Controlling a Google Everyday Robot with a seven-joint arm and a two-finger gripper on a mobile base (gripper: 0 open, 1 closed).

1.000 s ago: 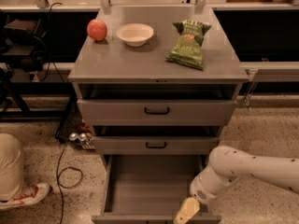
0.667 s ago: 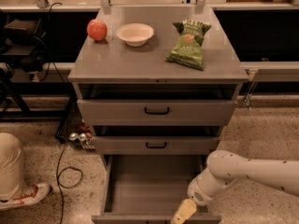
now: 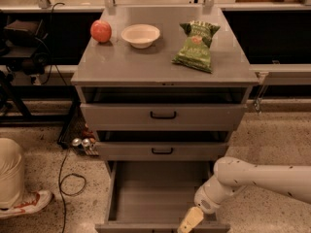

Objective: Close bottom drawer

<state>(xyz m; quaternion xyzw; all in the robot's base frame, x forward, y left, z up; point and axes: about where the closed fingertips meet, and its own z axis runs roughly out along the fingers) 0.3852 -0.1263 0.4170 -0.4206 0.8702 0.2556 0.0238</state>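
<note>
1. Grey metal cabinet, centre of view on a speckled floor; carries three drawers stacked one above another.
2. Bottom drawer, lowest of the three: pulled far out toward the camera, interior bare and in full view, front panel along the lower edge of the frame.
3. White robot arm: enters from the right edge and bends down toward the front right corner of the bottom drawer.
4. Top drawer, with a small black handle at mid-front and a dark gap above its front.
5. Middle drawer, shallower, same kind of black handle; sits just above the pulled-out one.
6. Pale trouser leg with a red and white sneaker, at the left edge on the floor.
7. Green chip bag, lying on the right half of the cabinet top.
8. White bowl, upright, left of the bag at the back of the top.
9. Gripper, cream-coloured tip at the right end of the bottom drawer's front edge; spread or pressed together, not to be told; contact with the panel not to be told either.
10. Red apple, just left of the bowl, apart from it.
11. Two drink cans on the floor by the cabinet's left side, near a loop of black cable.
</note>
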